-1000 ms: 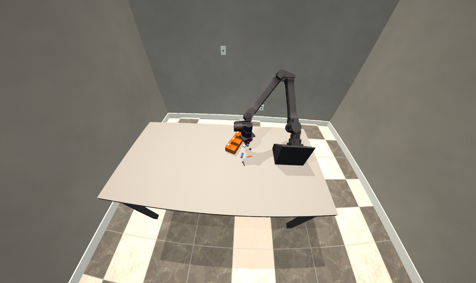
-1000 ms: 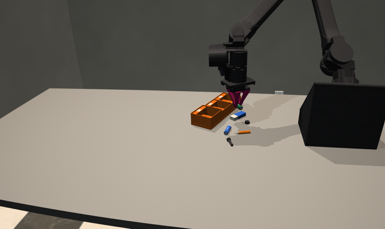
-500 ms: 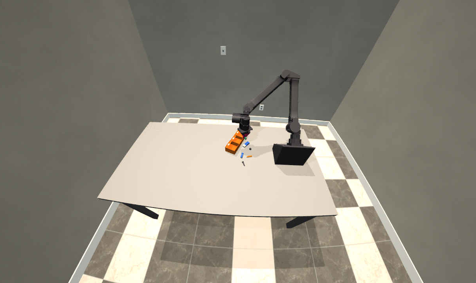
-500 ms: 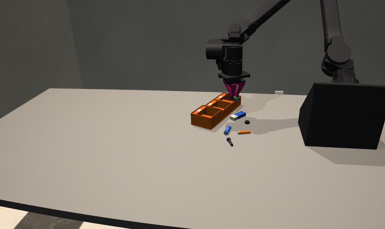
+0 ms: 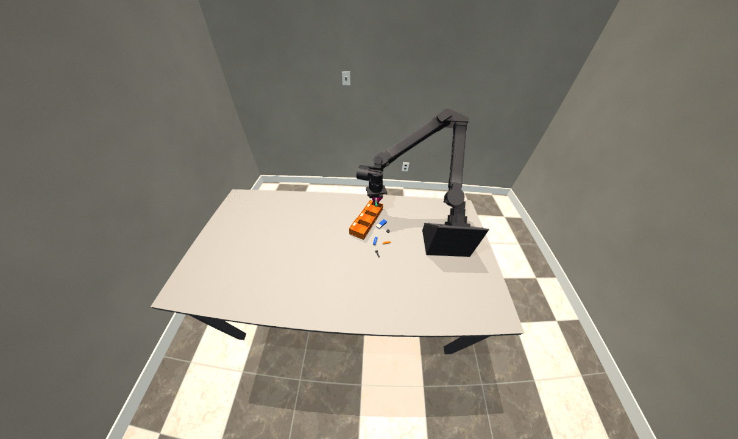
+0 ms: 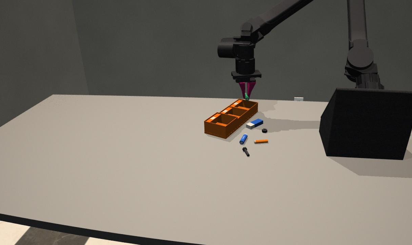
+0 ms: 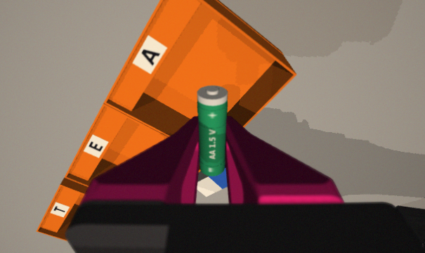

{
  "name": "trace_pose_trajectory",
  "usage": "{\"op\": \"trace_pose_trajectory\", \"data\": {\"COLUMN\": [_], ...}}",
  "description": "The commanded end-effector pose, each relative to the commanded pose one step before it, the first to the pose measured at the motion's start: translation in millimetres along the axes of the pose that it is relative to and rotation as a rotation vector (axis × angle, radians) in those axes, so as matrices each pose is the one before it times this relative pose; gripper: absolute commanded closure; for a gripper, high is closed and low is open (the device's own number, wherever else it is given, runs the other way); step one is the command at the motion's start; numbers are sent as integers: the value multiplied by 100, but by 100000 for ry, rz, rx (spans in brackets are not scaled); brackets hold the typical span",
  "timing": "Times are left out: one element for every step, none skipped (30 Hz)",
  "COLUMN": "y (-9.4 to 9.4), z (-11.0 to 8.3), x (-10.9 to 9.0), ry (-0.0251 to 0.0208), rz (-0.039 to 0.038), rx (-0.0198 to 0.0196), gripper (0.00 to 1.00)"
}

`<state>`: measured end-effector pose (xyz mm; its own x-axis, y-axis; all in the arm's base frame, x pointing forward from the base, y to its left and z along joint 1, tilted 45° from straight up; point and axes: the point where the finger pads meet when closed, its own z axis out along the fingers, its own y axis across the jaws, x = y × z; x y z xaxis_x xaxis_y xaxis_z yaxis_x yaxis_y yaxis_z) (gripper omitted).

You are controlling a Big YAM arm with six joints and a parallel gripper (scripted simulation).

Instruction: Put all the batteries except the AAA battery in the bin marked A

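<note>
My gripper is shut on a green AA battery; its magenta fingers also show in the exterior view. It hangs above the compartment marked A at the far end of the orange three-part bin. The other compartments are marked E and T. On the table beside the bin lie a blue battery and a thin orange battery.
A blue and white eraser, a small black nut and a black bolt lie near the bin. A large black box stands to the right by the arm's base.
</note>
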<state>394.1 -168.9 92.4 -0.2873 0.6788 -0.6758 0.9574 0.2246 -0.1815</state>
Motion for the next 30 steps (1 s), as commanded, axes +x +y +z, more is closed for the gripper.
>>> {"op": "trace_pose_trajectory", "data": {"y": [690,243,-4,-12,0,0,-16,-33,-31,-32,-33,-34,-32,-29,-24,-17,-10,-4,4,10,8,0,0,418,302,240,230,9,48,26], "z": [-1275,-310,4,107,0,0,106,-2,-6,-8,-11,-15,-18,-20,-17,-14,-8,0,-1,5,29,0,0,34,-32,-42,-26,75,89,99], "x": [-958,298,1,106,0,0,109,26,26,23,18,3,11,6,3,0,-1,-1,-10,-24,-65,0,0,-225,-157,-128,-116,-71,-53,-51], "ry": [-1108,-64,-73,12,0,0,48,60,-5,-32,-35,-40,-49,-48,-49,-51,-55,-62,-69,-79,-96,0,0,-288,-23,75,50,-67,-52,-67], "rz": [15706,3103,3120,2802,0,0,6648,2362,2634,2625,2638,2612,2636,2593,2537,2481,2429,2383,2349,2323,1549,0,0,-592,540,465,419,93,209,122], "rx": [-2477,-394,-159,-48,0,0,-169,10,-104,-106,-140,-157,-195,-209,-221,-246,-283,-330,-409,-509,-303,0,0,1273,-219,-198,-157,190,74,173], "gripper": [92,92,92,92,92,92,92,92,92,92,92,92,92,92,92,92,92,92,92,92,92,92,92,92,92,92,92,92,92,92]}}
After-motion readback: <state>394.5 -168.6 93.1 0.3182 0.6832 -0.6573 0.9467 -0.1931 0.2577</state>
